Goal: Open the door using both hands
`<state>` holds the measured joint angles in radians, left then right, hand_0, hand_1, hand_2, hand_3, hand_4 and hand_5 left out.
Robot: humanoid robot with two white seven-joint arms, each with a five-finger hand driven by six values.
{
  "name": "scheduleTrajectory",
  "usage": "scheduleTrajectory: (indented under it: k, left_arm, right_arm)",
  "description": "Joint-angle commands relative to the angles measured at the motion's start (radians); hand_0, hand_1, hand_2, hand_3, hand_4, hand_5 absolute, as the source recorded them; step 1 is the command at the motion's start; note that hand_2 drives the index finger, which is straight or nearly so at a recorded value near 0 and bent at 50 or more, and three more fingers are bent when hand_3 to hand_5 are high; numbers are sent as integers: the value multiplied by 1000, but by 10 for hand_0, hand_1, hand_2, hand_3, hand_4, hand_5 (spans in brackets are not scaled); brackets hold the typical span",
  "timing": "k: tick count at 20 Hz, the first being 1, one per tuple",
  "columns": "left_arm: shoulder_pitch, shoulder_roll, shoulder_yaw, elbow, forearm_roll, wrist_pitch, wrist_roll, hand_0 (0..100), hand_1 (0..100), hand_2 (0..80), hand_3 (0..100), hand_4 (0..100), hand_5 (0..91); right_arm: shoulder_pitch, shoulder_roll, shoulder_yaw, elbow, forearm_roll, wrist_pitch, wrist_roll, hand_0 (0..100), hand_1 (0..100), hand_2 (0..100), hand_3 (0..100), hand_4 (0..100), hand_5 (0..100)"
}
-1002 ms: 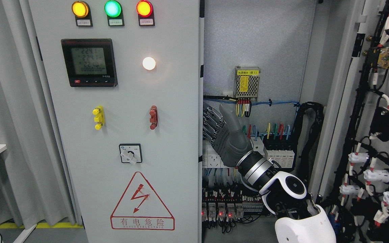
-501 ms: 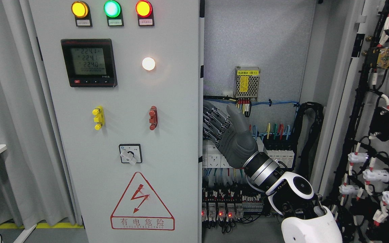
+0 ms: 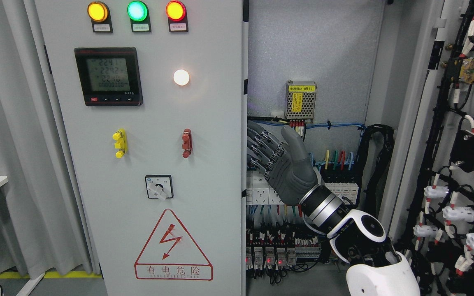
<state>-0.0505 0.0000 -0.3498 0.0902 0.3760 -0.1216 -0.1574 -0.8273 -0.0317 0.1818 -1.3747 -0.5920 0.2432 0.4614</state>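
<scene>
Since a second ago the right robot hand (image 3: 280,158) has drifted slightly rightward, its fingers still at the free edge of the left door (image 3: 243,156), and its arm has slid slightly right too. Its fingers (image 3: 261,146) are loosely spread and hold nothing, their tips near the door edge; whether they touch it I cannot tell. That door stands about closed, while the right door (image 3: 463,123) is swung wide open at the right, its wiring showing. No left hand shows.

Risk, as I judge it: the fingers could snag the coloured wires (image 3: 331,158) or terminal blocks just behind the palm if the hand goes deeper, or slip off the thin door edge.

Readable: the meter (image 3: 108,76) shows 224-something readings; the warning triangle (image 3: 173,246) reads 有电危险; the yellow label (image 3: 301,88) ends in (B1).
</scene>
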Motion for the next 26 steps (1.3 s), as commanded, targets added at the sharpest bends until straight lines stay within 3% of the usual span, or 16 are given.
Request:
scheduleTrajectory:
  k: [1,9,15,26]
  left_arm:
    - [0,0,0,0,0,5,1,295,0,28,28,35,0]
    - [0,0,0,0,1,5,1,295,0,29,28,36,0]
    - [0,0,0,0,0,5,1,295,0,29,28,36,0]
    - [0,0,0,0,0,5,1,295,0,28,28,36,0]
  right_arm:
    - [0,-4,4,-3,-9,2,0,218,0,0,0,0,0]
    - [2,1,13,-14,-11,21,2,218,0,0,0,0,0]
    - [28,-8,13,-53,-49,34,29,218,0,0,0,0,0]
    - [45,-22,11,-92,-54,38,37,218,0,0,0,0,0]
